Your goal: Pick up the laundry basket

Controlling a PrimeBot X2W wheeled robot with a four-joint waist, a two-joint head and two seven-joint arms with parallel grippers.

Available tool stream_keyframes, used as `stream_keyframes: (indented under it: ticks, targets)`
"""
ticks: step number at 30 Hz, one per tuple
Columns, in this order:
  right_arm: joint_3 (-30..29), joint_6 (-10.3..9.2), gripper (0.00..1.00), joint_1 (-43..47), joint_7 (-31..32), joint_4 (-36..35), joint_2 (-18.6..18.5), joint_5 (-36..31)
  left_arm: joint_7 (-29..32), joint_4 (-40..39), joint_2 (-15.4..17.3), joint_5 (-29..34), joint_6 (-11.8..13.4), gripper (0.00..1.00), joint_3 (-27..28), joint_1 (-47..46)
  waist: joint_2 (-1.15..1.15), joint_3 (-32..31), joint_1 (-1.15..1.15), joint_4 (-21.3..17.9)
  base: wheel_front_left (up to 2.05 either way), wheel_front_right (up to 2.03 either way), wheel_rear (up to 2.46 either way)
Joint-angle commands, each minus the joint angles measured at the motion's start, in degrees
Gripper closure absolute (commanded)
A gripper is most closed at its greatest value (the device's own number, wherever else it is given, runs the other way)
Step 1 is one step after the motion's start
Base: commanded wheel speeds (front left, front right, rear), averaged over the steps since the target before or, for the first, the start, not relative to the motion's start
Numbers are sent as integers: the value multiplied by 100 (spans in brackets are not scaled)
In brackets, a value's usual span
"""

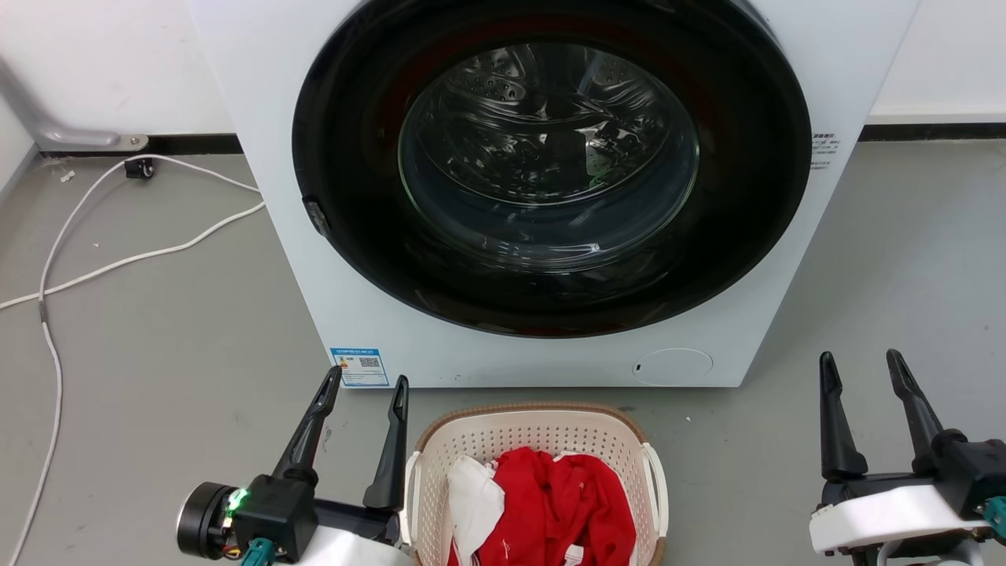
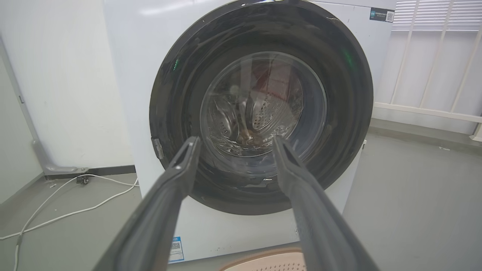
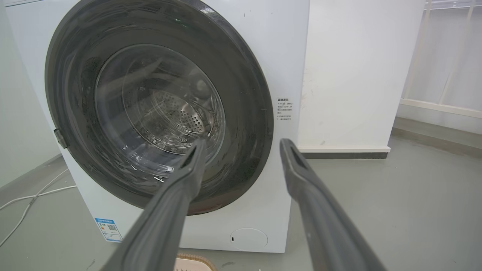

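Head view: the laundry basket (image 1: 542, 435) sits on the grey floor (image 1: 157, 354), just in front of the washing machine (image 1: 259, 157) and below its round dark door (image 1: 550, 157). The door is closed. The basket's lower part is cut off by the bottom edge of the picture. Inside it lie a red garment (image 1: 566, 495) and, left of that, a white garment (image 1: 475, 495).

My left gripper (image 1: 368, 379) is at the basket's left side with its fingers pointing up toward the machine. The fingers are spread and nothing is between them. Its inner finger (image 1: 389, 464) stands just beside the basket's white left handle (image 1: 409, 491); I cannot tell whether they touch.

My right gripper (image 1: 860, 359) is at the lower right, well apart from the basket's right handle (image 1: 655, 479). Its fingers are also spread and hold nothing.

A white cable (image 1: 118, 259) runs loose across the floor left of the machine. A blue label (image 1: 360, 367) is on the machine's lower left corner and a round cap (image 1: 672, 365) is at its lower right.

Left wrist view: my two fingers are parted and frame the door glass. A strip of the basket's brown rim shows at the bottom edge between them.

Right wrist view: the fingers are parted. The left one lies across the door and the right one across the floor beside the machine. A small piece of the basket shows at the bottom edge.
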Motion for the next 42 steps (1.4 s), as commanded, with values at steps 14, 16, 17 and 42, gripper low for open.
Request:
stream_keyframes:
  ticks: [14,16,17,42]
  targets:
    - [-28,-2,0,-61,-48,96,-8,-38,-41,108,-81,160,-172,0,136,47,0,-3,0,14,0,0,0]
    - [-38,-2,0,-75,-48,111,-8,-29,-41,113,-84,157,-183,0,145,54,0,-2,0,16,0,0,0]
    - [-43,-2,0,-83,-48,115,-8,-24,-41,115,-85,164,-174,0,152,60,0,1,0,16,0,0,0]
    - [291,-2,0,-1959,-46,1491,-7,-509,-40,1891,289,404,-183,0,428,-1670,0,2626,0,-202,0,0,0]
